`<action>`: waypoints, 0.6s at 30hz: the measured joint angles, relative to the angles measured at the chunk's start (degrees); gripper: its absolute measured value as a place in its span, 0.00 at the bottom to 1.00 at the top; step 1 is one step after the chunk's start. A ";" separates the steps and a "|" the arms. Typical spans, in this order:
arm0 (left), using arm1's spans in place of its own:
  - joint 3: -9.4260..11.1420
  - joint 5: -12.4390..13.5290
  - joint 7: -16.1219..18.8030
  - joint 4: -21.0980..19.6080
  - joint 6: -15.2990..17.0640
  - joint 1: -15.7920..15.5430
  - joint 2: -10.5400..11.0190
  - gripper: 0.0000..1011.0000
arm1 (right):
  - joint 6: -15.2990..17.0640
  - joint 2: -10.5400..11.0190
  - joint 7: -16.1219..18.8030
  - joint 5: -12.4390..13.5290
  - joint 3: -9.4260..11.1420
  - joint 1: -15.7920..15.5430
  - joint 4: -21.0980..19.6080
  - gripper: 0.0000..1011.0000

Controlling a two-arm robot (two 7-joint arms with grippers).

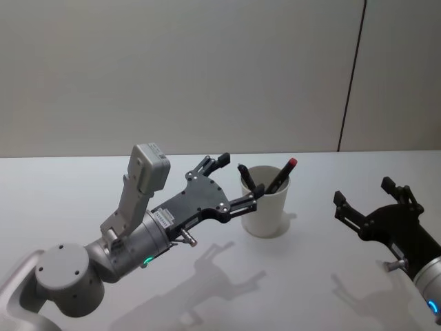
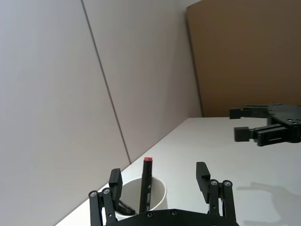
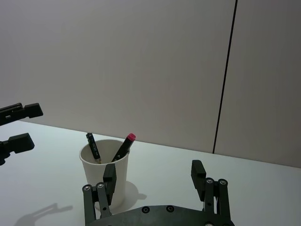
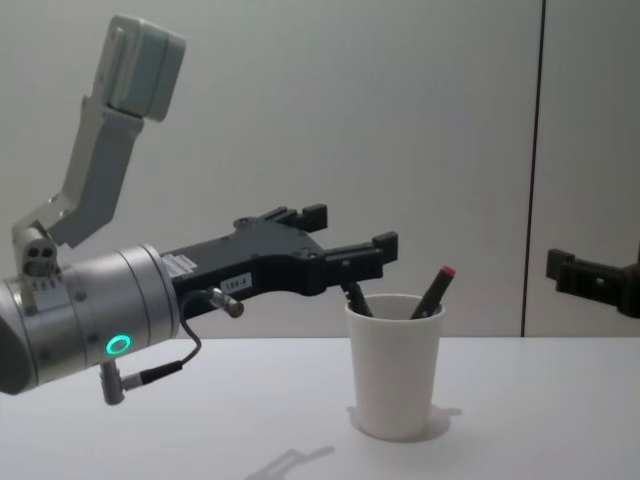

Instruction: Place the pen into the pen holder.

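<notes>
Left end effector (image 1: 239, 181), fingers spread, just beside pen holder (image 1: 265, 212).

A bare test room or robotics lab is suggested rather than a home or shop. A plain white surface (image 1: 69, 200) is seen running up to a smooth, pale wall (image 1: 172, 69) made of large panels, with a thin dark seam (image 1: 351, 76) between two of them. In the left wrist view a brown board (image 2: 244, 56) is seen standing against the far end of the wall. No decoration or furniture is carried by the room. The white surface holds just a white paper cup (image 1: 265, 207) used as a pen holder, with two pens standing in it, laid out as for a trial.
</notes>
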 joint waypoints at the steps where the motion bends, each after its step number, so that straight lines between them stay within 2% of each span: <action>1: 0.06 0.15 0.61 -0.33 0.17 0.17 0.07 0.99 | 0.00 0.00 0.00 0.00 0.00 0.00 0.00 0.99; 18: 1.22 3.60 13.59 -7.61 4.71 4.13 1.48 0.99 | 0.00 0.00 0.00 0.00 0.00 0.00 0.00 0.99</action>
